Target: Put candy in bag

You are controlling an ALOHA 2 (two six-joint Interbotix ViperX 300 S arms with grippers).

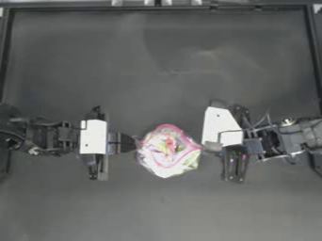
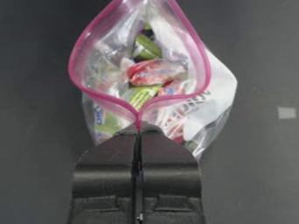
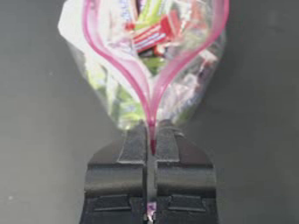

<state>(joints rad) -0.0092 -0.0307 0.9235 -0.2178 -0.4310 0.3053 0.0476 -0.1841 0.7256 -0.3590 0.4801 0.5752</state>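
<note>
The bag [image 1: 168, 150], clear plastic with a pink seal strip and colourful sweets inside, hangs at the table's middle between both grippers. My left gripper [image 1: 133, 143] is shut on the bag's left end of the seal strip [image 2: 139, 118]. At the opposite end my right gripper [image 1: 206, 147] is shut on the strip [image 3: 152, 127]. The mouth gapes open as a pink loop in both wrist views. A loose candy outside the bag is not clearly in view; wrapped sweets [image 2: 153, 72] show through the plastic.
A small pale patch [image 1: 165, 199] lies on the dark table in front of the bag, also seen as a pale patch [image 2: 286, 113] in the left wrist view; too faint to identify. A raised rim [image 1: 157, 7] borders the table's far side.
</note>
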